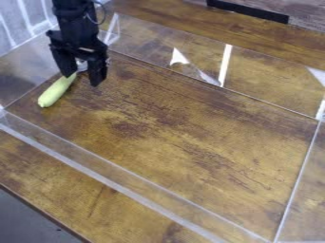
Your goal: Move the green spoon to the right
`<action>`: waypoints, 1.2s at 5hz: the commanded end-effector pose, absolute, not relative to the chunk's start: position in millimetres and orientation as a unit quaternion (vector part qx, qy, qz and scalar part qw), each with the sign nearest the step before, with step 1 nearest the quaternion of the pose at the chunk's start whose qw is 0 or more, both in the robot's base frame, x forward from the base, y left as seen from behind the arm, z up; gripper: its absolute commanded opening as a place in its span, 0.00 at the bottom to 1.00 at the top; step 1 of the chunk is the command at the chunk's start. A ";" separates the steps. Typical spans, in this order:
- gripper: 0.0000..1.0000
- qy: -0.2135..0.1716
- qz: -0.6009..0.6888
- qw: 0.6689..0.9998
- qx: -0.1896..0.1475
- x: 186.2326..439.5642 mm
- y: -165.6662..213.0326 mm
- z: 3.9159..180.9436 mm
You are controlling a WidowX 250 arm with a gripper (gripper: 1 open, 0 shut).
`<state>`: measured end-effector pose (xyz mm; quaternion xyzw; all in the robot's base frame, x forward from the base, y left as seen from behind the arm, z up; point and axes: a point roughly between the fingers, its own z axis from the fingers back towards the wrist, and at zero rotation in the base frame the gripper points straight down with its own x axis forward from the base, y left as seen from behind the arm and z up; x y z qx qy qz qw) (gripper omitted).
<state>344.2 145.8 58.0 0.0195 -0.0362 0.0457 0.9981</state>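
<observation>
Reaching for its target, a black robot arm hangs over the far left corner of a worn wooden table (191,123) that is ringed by a low clear plastic wall (152,195). The pincer (79,74) points straight down with its two jaws spread apart, released and holding nothing. The green spoon (55,91) lies flat on the wood near the left edge, just beside and slightly in front of the pincer; only its thick yellow-green handle is easy to make out, and the metal end is too small to tell. The pincer does not appear to touch it. The step in hand looks like the approach before a pick-up, so the task itself is barely begun. The next move likely calls for lining the open jaws over the handle, lowering, and closing on it before carrying it toward the right edge.
</observation>
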 end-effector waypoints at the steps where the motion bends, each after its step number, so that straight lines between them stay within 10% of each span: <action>1: 1.00 -0.057 0.062 0.996 0.038 345.1 170.6 71.1; 3: 1.00 -0.039 0.065 0.996 0.035 348.4 179.4 50.6; 4: 0.00 -0.033 0.067 0.997 0.032 351.0 183.6 47.7; 6: 0.00 -0.025 0.060 0.998 0.026 353.6 190.4 53.2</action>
